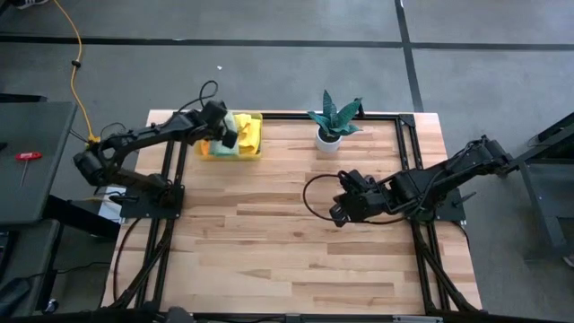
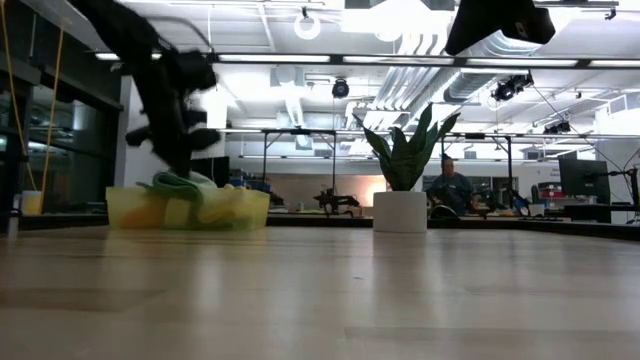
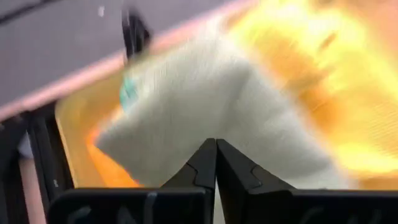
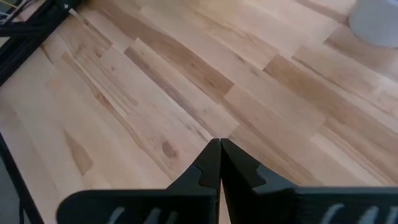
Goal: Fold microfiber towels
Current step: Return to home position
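Nearest us the wooden surface (image 1: 269, 260) lies bare. Farther in, right of the middle, the right arm (image 1: 430, 179) reaches high over the planks. In the right wrist view its jaws are pressed tip to tip, holding nothing, with only wood grain under them.

At the far edge a potted plant (image 1: 330, 126) with stiff green leaves stands in a white pot. To its left sits the translucent yellow bin (image 2: 125, 208). The microfiber towels (image 1: 248, 135) lie in a heap inside this bin. A light green towel (image 3: 205, 93) is on top, with yellow and orange folds around it and a sliver of teal at one side. In the low view the heap rises a little above the bin's rim.

The left arm (image 1: 134, 144) stretches from its base to the bin, and its jaws hang just over the light green towel. They too are closed tip to tip and grip nothing.

Beyond the surface, in the room, a person (image 2: 452, 187) sits at a desk.
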You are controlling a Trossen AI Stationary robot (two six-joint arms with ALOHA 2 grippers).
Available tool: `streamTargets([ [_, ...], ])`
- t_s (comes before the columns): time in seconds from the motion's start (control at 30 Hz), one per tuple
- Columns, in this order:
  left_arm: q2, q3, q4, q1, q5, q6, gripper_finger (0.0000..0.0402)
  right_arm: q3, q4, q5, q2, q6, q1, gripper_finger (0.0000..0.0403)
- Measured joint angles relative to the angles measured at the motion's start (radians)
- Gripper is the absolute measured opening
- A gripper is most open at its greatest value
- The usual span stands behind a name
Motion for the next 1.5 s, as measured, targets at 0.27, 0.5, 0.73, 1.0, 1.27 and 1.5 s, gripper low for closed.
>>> streamTargets([
  [0.27, -0.216, 0.165, -0.072, -0.024, 0.023, 0.028, 0.0, 0.0, 0.035, 0.06, 0.0, -0.051, -0.014, 0.0],
  [0.5, -0.502, 0.172, 0.025, -0.174, 0.333, -0.006, 0.0, 0.0, 0.172, 0.064, -0.045, -0.254, -0.103, 0.0],
  [0.73, -0.717, 0.039, 0.253, -0.537, 0.347, -0.075, 0.0, 0.0, 0.361, -0.019, -0.156, -0.536, -0.191, 0.0],
  [1.0, -0.703, -0.072, 0.459, -0.969, 0.016, -0.041, 0.0, 0.0, 0.4, -0.123, -0.256, -0.662, -0.175, 0.0],
  [1.27, -0.729, -0.07, 0.466, -1.03, -0.053, -0.024, 0.0, 0.0, 0.416, -0.089, -0.274, -0.694, -0.152, 0.0],
  [1.5, -0.735, -0.07, 0.452, -1.03, -0.052, -0.024, 0.0, 0.0, 0.41, -0.169, -0.268, -0.716, -0.157, 0.0],
])
